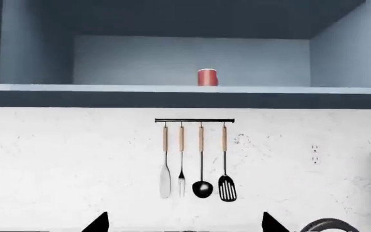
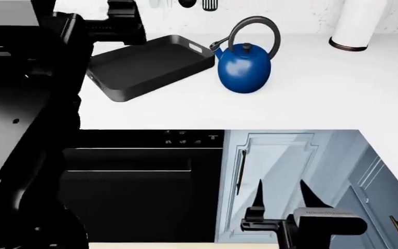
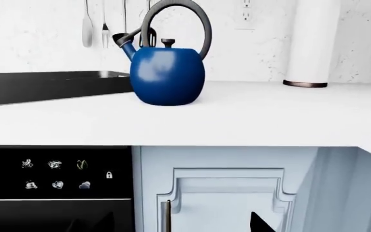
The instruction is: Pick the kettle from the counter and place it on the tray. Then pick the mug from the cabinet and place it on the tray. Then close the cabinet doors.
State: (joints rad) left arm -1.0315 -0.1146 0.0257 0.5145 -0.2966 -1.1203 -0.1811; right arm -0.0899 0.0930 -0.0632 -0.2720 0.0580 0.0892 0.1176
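Gleaming on the smooth white counter (image 2: 310, 98), the round kettle (image 2: 244, 68) stands beside the matte tray (image 2: 151, 65) — the right gripper (image 2: 282, 194) spread and empty, the left likewise.

One kettle (image 2: 244, 68), one tray (image 2: 151, 65), one mug (image 1: 207, 77), four hanging utensils (image 1: 202, 164), one white cylinder (image 2: 356, 23).

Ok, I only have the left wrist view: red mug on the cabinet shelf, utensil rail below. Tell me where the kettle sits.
Observer: The kettle stands on the counter, beside the tray, not on it.
Operator: Give me the tray's contents.
Observer: Nothing in it, from the head view.
Operator: Report the right pincer.
Observer: The right pincer is open, in front of the counter, slightly above counter level.
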